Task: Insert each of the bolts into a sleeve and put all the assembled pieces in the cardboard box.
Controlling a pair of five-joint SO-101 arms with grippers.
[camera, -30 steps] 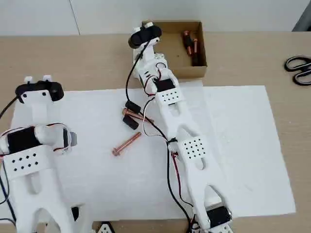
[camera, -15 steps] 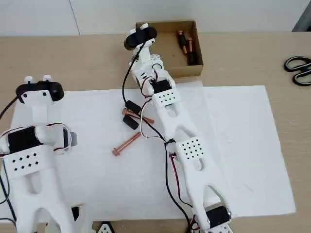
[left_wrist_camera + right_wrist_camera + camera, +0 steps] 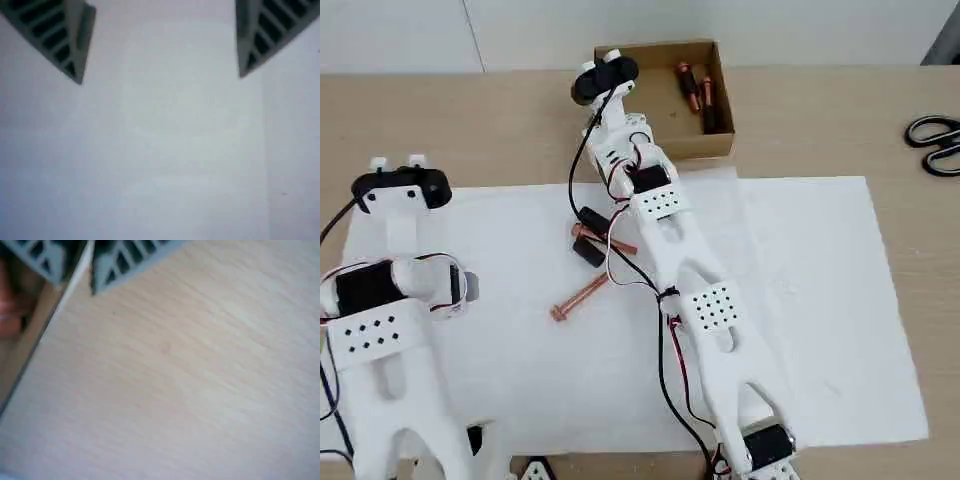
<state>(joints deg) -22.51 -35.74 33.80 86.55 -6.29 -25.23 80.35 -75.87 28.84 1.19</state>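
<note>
Pale wooden worktop (image 3: 840,110) fills the scene. A white paper sheet (image 3: 820,300) lies over its near half and a pair of scissors (image 3: 932,143) sits far off at the right edge.

The right arm stretches from the near edge across the sheet to the cardboard box (image 3: 705,148), which stands at the far side just beyond the paper. The right gripper (image 3: 603,78) is at the box's left wall. In the wrist view its fingers (image 3: 125,260) are almost together and sit astride that wall, one inside the box and one over bare worktop. They seem to be pinching the cardboard, though the blur makes that hard to confirm.

The left gripper (image 3: 398,188) hangs above the left end of the paper. Its fingers (image 3: 75,45) are spread wide and carry nothing.

Two assembled pieces (image 3: 695,90) lie side by side against the right wall inside the box.

On the sheet, just left of the right arm, one bolt (image 3: 582,297) lies alone. A second bolt (image 3: 610,240) is a little farther off and partly under the arm's cables. Two black sleeves (image 3: 590,252) lie right beside that second bolt.

My reading is that about half the job is done. The step in hand concerns the box itself, not a part, since the right gripper holds no bolt or sleeve.

Next, those fingers would need to let go of the wall and lift clear so they do not tip the box. The arm would then come back over the paper for a bolt while the idle left gripper takes a sleeve. The two parts must be lined up end to end before pushing.
</note>
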